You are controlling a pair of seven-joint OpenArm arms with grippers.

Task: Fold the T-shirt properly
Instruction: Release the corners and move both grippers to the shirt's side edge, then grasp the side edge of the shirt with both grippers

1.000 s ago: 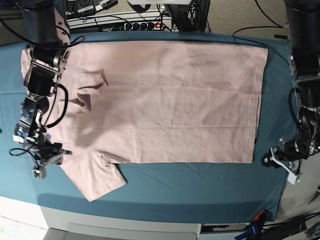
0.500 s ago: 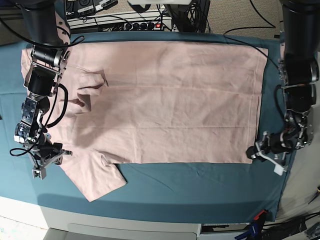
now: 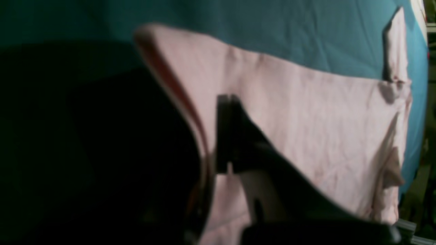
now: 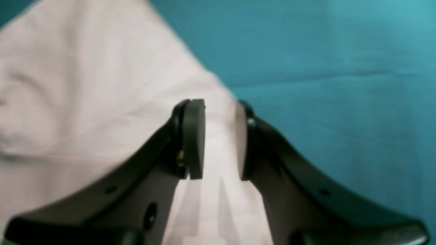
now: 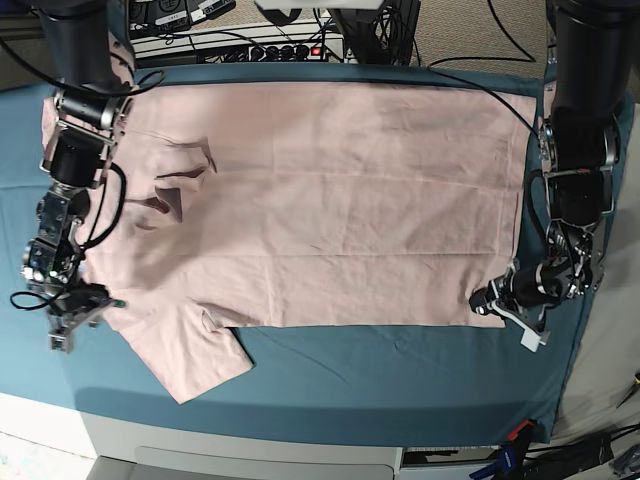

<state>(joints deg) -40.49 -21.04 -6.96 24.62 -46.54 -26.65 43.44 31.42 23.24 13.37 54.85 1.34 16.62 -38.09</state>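
A pale pink T-shirt (image 5: 330, 200) lies flat on a teal table cloth (image 5: 400, 370), long axis across the table, neck toward the right gripper (image 5: 85, 305), hem toward the left gripper (image 5: 490, 303). The left pincer is clamped on the hem corner, its lower finger hidden by blur. The right pincer's fingers stand apart, straddling a sleeve edge.

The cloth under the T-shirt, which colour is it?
Teal cloth; the base view shows it best.
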